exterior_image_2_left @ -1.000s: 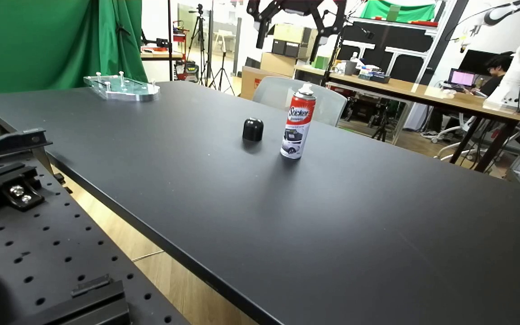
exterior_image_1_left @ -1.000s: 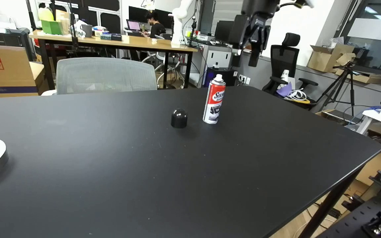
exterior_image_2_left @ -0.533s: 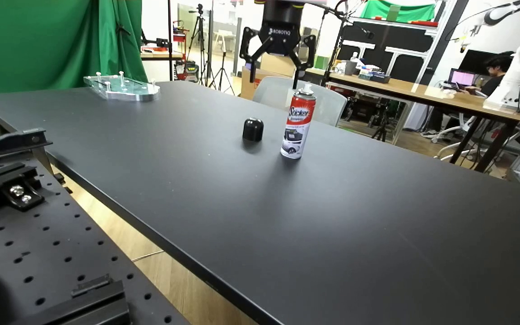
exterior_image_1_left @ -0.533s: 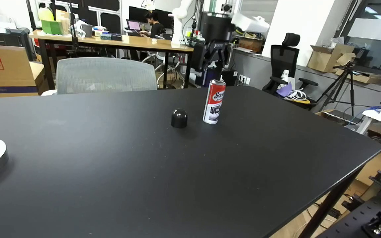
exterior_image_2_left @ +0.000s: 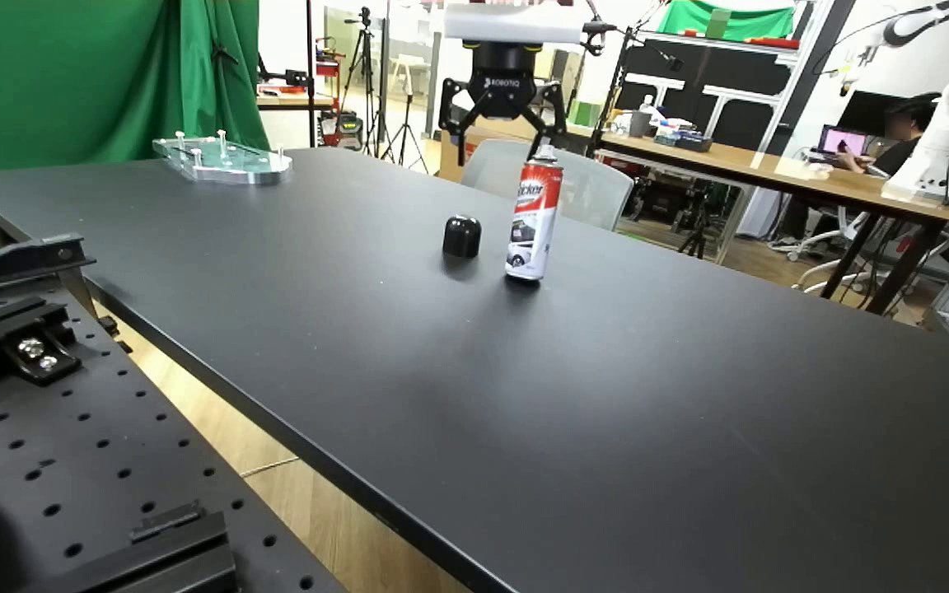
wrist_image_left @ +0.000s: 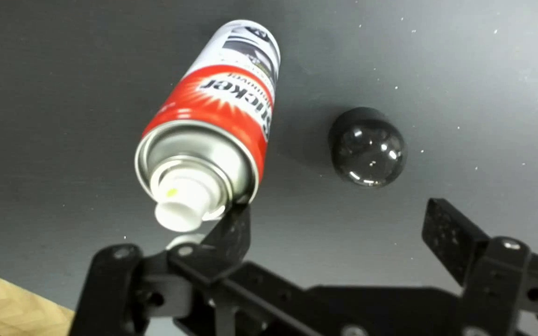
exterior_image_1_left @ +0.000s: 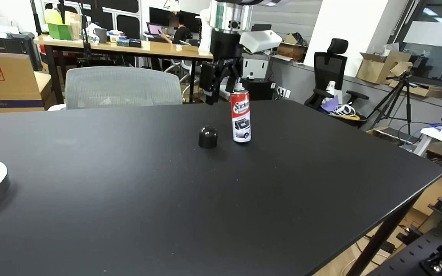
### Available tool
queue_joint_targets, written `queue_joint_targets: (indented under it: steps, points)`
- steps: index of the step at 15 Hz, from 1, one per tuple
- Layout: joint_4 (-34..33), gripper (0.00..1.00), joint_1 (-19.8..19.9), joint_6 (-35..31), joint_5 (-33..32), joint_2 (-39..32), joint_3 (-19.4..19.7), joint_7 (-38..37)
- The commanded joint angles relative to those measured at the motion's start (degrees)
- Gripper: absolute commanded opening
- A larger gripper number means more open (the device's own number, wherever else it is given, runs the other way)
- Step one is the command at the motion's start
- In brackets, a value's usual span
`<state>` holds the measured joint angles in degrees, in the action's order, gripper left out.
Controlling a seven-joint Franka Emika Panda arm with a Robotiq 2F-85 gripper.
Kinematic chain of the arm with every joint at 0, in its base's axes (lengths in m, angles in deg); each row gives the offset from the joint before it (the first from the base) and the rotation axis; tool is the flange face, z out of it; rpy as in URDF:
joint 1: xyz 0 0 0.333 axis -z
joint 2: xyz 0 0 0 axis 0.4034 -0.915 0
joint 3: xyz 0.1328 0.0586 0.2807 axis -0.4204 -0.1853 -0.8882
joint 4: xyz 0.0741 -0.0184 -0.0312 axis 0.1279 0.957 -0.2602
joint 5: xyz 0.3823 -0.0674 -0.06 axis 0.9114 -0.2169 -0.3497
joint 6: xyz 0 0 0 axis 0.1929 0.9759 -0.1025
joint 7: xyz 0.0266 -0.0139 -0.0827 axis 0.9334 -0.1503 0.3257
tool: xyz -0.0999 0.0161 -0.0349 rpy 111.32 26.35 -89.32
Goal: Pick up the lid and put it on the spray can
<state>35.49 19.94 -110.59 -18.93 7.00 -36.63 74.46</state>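
Table [exterior_image_2_left: 623, 387]: dark and smooth, it is spread below the gripper [exterior_image_2_left: 497, 157]; behind the gripper, in an exterior view, a grey chair [exterior_image_2_left: 598, 189] is seen past the table edge.
Lid [wrist_image_left: 368, 149]: not picked up; it is supported by the table, dome upward, lower than the gripper. In the wrist view it is seen beyond the fingertips [wrist_image_left: 449, 228], within the width of their gap, and no contact is shown.
Can [wrist_image_left: 217, 112]: placed beside one finger [wrist_image_left: 231, 231], outside the gap; its white nozzle [wrist_image_left: 180, 212] is not covered. By this finger the can's edge is partly hidden in the wrist view; contact seems probable but cannot be confirmed. A slight tilt of the can also cannot be excluded.
Task done: nothing is judged completed; the step in hand is taken to be the reaching for the lid.
Task left: the lid must be grasped, raised, carried over the can and set on its top. Pushing the can over should be avoided.
Gripper: its fingers are spread widely, and nothing is held between them.
Arm [exterior_image_1_left: 230, 18]: extended from above, with the gripper pointed steeply at the table. Fingertips seem to be held near the level of the can's top.
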Motion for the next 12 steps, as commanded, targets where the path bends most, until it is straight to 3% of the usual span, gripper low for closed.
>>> queue_joint_targets:
  steps: [1, 8, 12]
  points:
    - [-1.2, 1.00, 0.0, 0.5, -1.2, -0.1, -0.7, -1.8]
    - [0.2, 1.00, -0.4, -1.1, -1.6, 3.1, 0.0, -5.4]
    - [-0.5, 1.00, 0.4, 1.2, -0.2, 3.0, -1.3, -3.0]
